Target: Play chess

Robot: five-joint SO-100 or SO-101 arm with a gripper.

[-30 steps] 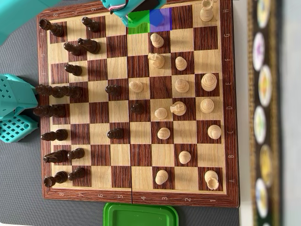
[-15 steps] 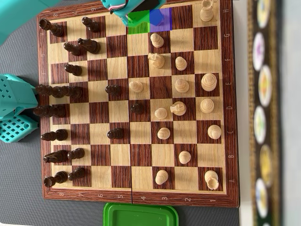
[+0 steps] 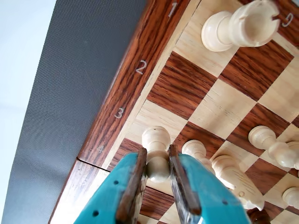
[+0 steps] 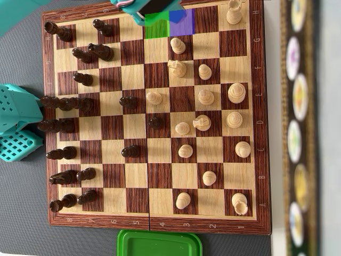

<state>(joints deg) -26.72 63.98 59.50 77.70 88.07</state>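
A wooden chessboard (image 4: 154, 223) carries dark pieces (image 4: 66, 103) on its left half and light pieces (image 4: 205, 97) on its right in the overhead view. My teal gripper (image 3: 158, 157) is shut on a light pawn (image 3: 156, 136), held over the board's edge squares near the file numbers in the wrist view. Close beside it stand another light pawn (image 3: 196, 150), a light knight (image 3: 236, 179) and, further off, a light rook (image 3: 243, 25). In the overhead view the gripper (image 4: 139, 8) sits at the board's top edge, next to a green-tinted square (image 4: 157, 25) and a blue-tinted square (image 4: 182, 22). The held pawn is hidden there.
A green plastic lid (image 4: 160, 244) lies below the board. The teal arm base (image 4: 18, 122) stands at the left. A patterned strip with round shapes (image 4: 298, 128) runs along the right. Grey mat (image 3: 56, 93) shows at the left of the board and below it.
In the overhead view the gripper has drawn back toward the top edge, uncovering more of the green-tinted square. No piece on the board has shifted.
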